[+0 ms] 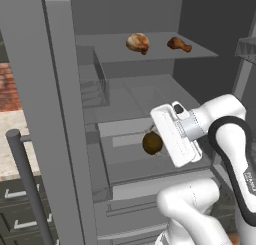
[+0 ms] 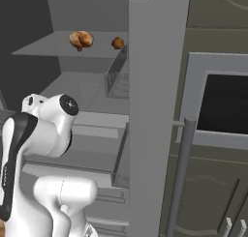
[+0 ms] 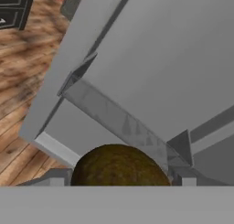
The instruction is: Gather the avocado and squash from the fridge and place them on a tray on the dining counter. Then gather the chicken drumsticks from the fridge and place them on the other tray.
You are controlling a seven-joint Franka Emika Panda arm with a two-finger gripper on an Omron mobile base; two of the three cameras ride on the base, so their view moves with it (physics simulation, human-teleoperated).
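The avocado (image 1: 152, 143), a dull olive-brown ball, hangs just above a lower fridge shelf (image 1: 150, 164). My gripper (image 1: 157, 140) reaches in from the right and is shut on the avocado, one finger on each side. In the hand view the avocado (image 3: 119, 166) sits close at the bottom centre. Two chicken drumsticks (image 1: 138, 42) (image 1: 179, 44) lie on the upper shelf, and they also appear in the right base view (image 2: 81, 38) (image 2: 117, 42). The squash, both trays and the dining counter are out of view.
The open fridge door (image 1: 55, 114) stands at the left with its bar handle (image 1: 27, 189); seen from the other side, the door (image 2: 155, 110) blocks the middle. An oven window (image 2: 227, 105) is at the right. Below the avocado lie a fridge drawer (image 3: 119, 122) and wood floor (image 3: 27, 95).
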